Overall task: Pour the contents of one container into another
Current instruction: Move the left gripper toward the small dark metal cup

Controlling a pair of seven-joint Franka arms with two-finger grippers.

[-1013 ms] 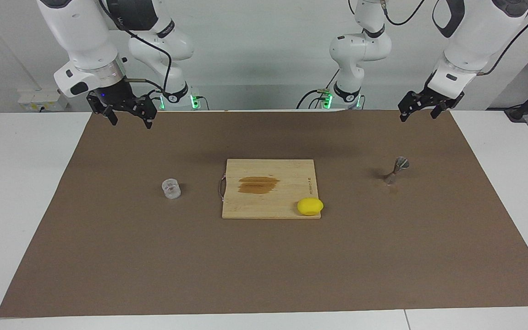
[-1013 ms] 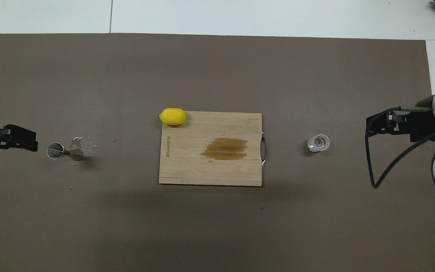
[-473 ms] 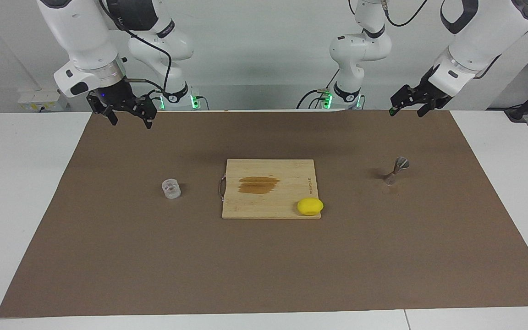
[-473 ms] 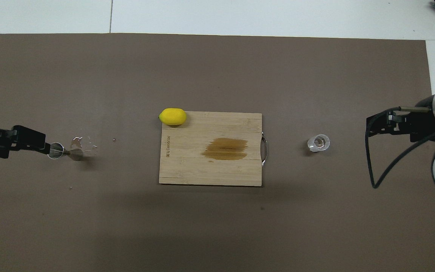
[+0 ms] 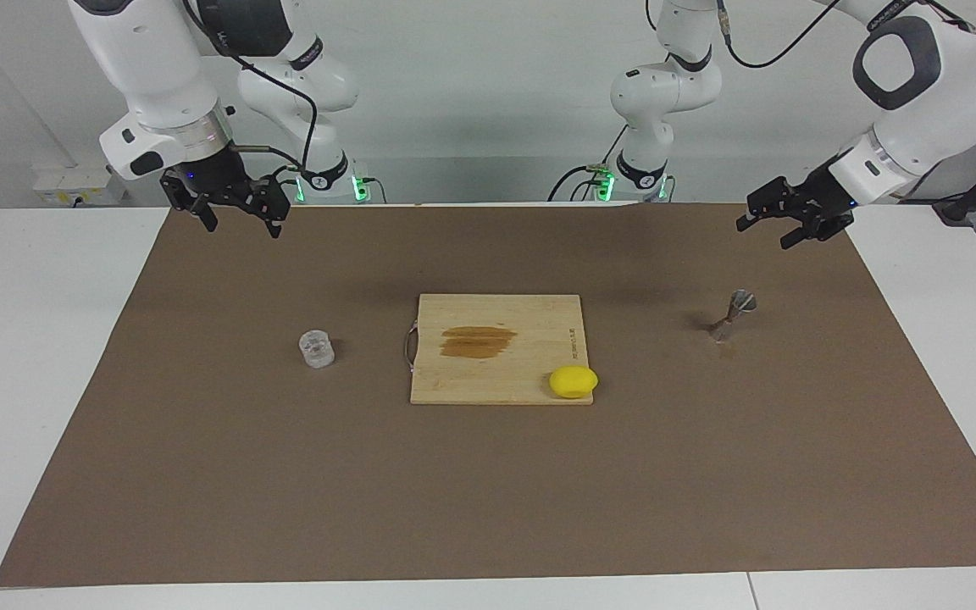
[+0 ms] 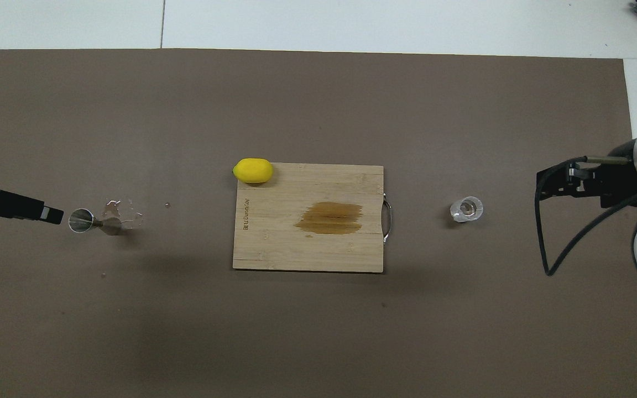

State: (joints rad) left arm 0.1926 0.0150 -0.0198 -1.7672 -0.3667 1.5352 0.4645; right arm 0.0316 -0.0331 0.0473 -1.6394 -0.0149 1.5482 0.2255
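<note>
Since a second ago only the left gripper (image 5: 766,226) has moved: it has tilted and sunk a little over the mat (image 5: 488,474), above the spot nearer the robots than the jigger (image 5: 734,313), jaws apart and empty. Over the mat's other end the right gripper (image 5: 238,219) waits, jaws apart. Glass (image 5: 316,348), cutting board (image 5: 496,318) and lemon (image 5: 573,381) sit unmoved.
</note>
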